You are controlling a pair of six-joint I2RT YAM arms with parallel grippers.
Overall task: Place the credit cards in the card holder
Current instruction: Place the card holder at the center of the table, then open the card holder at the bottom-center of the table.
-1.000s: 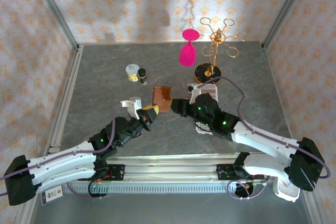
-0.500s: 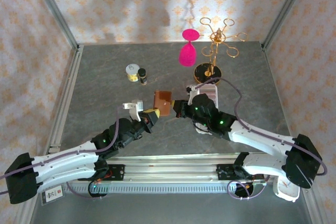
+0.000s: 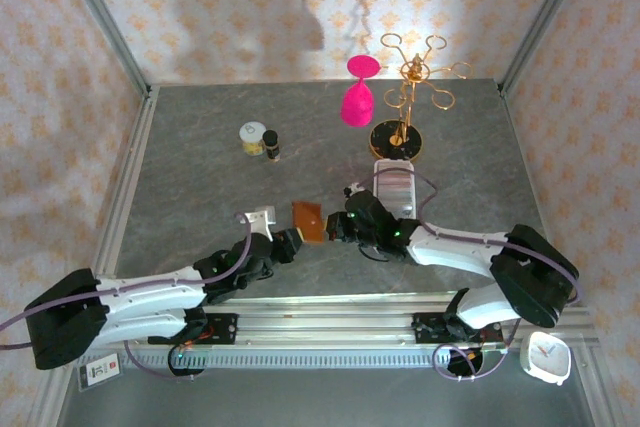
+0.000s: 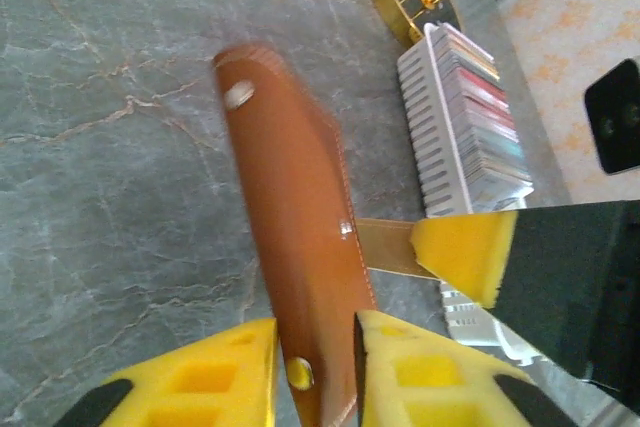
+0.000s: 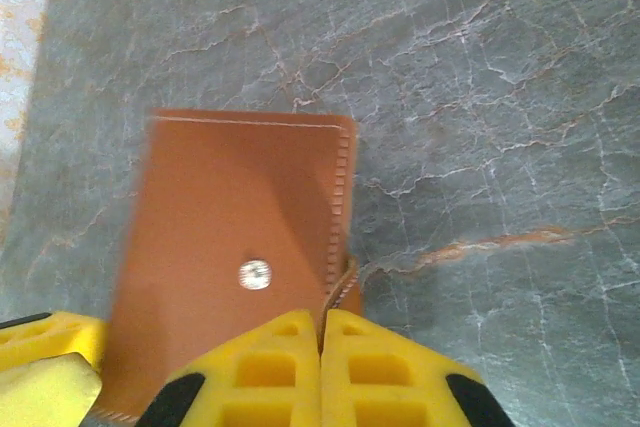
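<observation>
Top view: one pink glass [image 3: 357, 97], one gold rack [image 3: 405, 97] and two jars [image 3: 253, 135] are standing at 12 o'clock on the table [image 3: 200, 177]. One brown card holder [image 3: 308, 220] is held above mid-table.

Left wrist: the left claw [image 4: 315, 347] is sitting narrowly parted around its stitched edge. Credit cards [image 4: 480, 112], too many to count, are standing in one white tray [image 4: 425, 127] at 1 o'clock.

Right wrist: the right claw [image 5: 322, 347] is pinching its flap.

ok so both arms pulled back toward the near edge and the card holder [image 3: 308, 220] came with them, so it's closer in than a second ago. The left gripper [image 3: 292, 239] just loosened off it, and the right gripper [image 3: 333, 227] went from slightly apart to pinched tight on its flap. The white tray [image 3: 396, 187] is uncovered now, and a small white clock [image 3: 545, 358] has popped into sight.
</observation>
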